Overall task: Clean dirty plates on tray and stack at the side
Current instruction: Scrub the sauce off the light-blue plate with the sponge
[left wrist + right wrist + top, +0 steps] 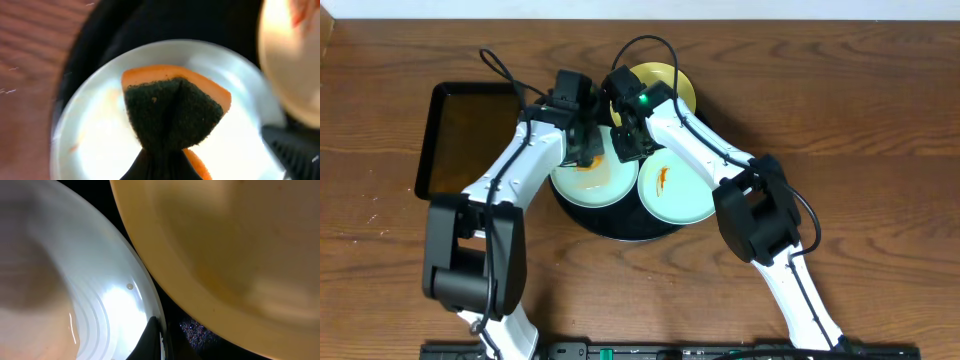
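The round black tray (620, 232) holds three plates. The pale yellow plate (670, 82) lies at the back. A mint plate (675, 190) at the right bears an orange smear. My left gripper (588, 150) is shut on an orange sponge with a dark scouring side (172, 110) and presses it on the left mint plate (588, 185), which also shows in the left wrist view (100, 135). My right gripper (628, 145) is at that plate's back right rim. In the right wrist view its finger (157, 340) sits on the rim of the mint plate (110, 310), beside the yellow plate (225, 255).
A rectangular black tray (425, 150) lies on the wooden table left of the round tray. Both arms cross over the round tray's back half. Black tray floor (200, 330) shows between the two plates.
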Robot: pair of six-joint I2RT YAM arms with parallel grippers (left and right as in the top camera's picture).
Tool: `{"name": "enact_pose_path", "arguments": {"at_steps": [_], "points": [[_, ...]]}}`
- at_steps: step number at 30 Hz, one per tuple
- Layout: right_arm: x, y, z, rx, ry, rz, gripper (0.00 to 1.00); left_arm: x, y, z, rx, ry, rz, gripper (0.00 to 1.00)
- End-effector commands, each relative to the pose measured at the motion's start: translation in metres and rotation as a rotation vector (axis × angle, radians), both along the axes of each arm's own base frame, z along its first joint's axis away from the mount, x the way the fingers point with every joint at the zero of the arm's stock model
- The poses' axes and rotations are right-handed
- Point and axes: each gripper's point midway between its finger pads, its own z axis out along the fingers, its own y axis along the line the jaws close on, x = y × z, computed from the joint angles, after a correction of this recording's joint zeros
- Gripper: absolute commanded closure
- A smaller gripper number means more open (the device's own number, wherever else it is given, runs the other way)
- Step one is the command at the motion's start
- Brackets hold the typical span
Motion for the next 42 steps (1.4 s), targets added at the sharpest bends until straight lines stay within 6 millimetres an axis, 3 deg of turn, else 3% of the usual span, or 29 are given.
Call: {"name": "enact_pose_path", "arguments": {"at_steps": [1,6,9,11,15,17,20,23,25,27,30,31,37,42], "points": [[-0.014,-0.01,-0.027,-0.056,0.062,-0.012,0.99,-0.003,-0.014,-0.031,-0.091,0.073,0.027,0.93],[-0.014,-0.01,-0.027,-0.057,0.064,-0.012,0.99,0.007,-0.014,-0.061,-0.087,0.076,0.031,0.93],[-0.016,-0.012,-0.027,-0.062,0.07,-0.012,0.99,0.007,0.015,-0.067,0.063,0.073,0.082,0.93],[-0.015,-0.012,-0.027,-0.066,0.068,-0.013,0.99,-0.003,0.057,-0.061,0.291,0.091,0.13,0.93],[-0.013,-0.015,-0.027,-0.066,0.069,-0.02,0.99,-0.017,0.096,-0.046,0.52,0.122,0.167,0.92],[-0.012,-0.017,-0.027,-0.065,0.07,-0.033,0.99,-0.019,0.105,-0.038,0.579,0.123,0.174,0.92],[-0.01,-0.02,-0.027,-0.065,0.073,-0.045,0.99,-0.019,0.104,-0.027,0.572,0.111,0.179,0.92],[-0.01,-0.021,-0.027,-0.066,0.075,-0.047,0.99,-0.014,0.096,-0.001,0.512,0.043,0.204,0.93],[-0.01,-0.021,-0.027,-0.066,0.075,-0.047,0.99,-0.012,0.072,0.018,0.346,0.005,0.182,0.93],[-0.01,-0.021,-0.027,-0.066,0.075,-0.047,0.99,-0.014,0.046,0.024,0.187,0.008,0.141,0.92],[-0.01,-0.021,-0.027,-0.066,0.075,-0.047,0.99,-0.025,0.008,0.012,-0.021,0.083,0.072,0.93],[-0.011,-0.021,-0.027,-0.066,0.076,-0.047,0.99,-0.03,0.004,0.007,-0.046,0.105,0.064,0.93],[-0.011,-0.021,-0.027,-0.067,0.077,-0.047,0.99,-0.053,-0.008,-0.041,-0.124,0.231,0.102,0.92],[-0.011,-0.021,-0.027,-0.068,0.077,-0.047,0.99,-0.064,-0.007,-0.061,-0.108,0.294,0.071,0.93]]}}
